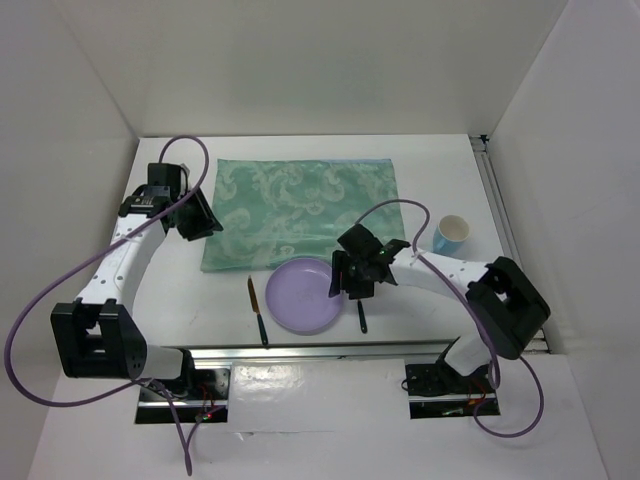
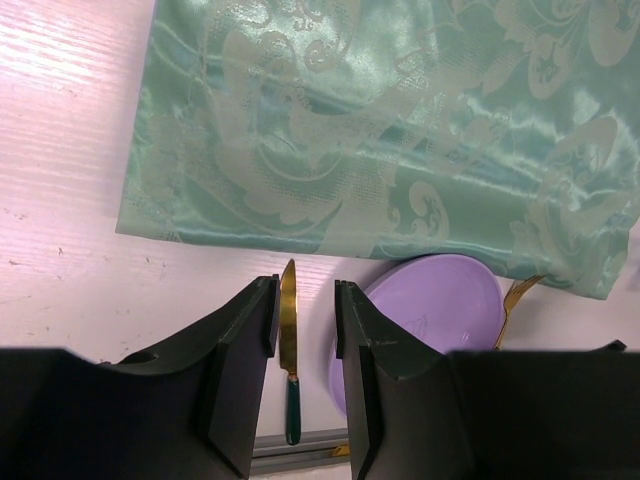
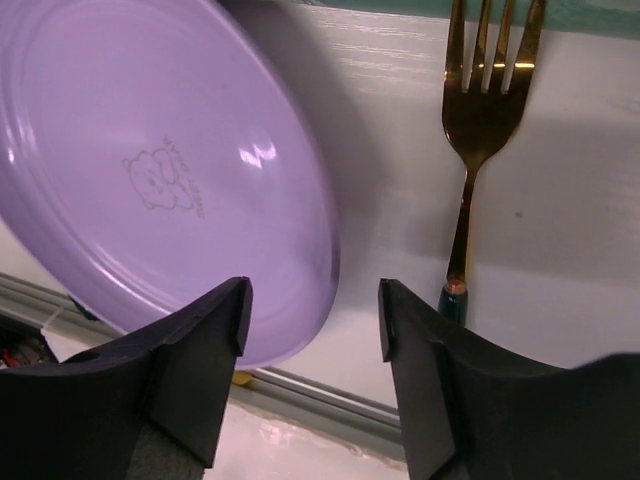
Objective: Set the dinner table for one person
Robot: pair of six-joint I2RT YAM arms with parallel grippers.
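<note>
Working from the dinner table point(image 1: 205, 300) down: it fills the view, white and bare around a teal mat point(image 1: 300, 210) spread at its middle-back. The purple plate point(image 1: 303, 296) lies flat at the mat's near edge, touching or slightly overlapping it; I cannot tell which.

I judge the step in hand to be gripping that plate to shift it slightly left. My right gripper point(image 3: 312, 300) hangs over the plate's right rim with its fingers apart and nothing held, the rim showing in the gap between them. I would come down until one finger slips under the rim, close gently, and ease the plate slightly left.

The left gripper point(image 2: 305, 300) hovers over the mat's left corner, its fingers only narrowly parted and empty.

The blue cup point(image 1: 451, 234) stands well to the right, out of the way. The knife point(image 1: 257, 310) lies left of the plate. The fork point(image 3: 470, 150) lies just right of the rim, so I must lower carefully to avoid knocking it.
</note>
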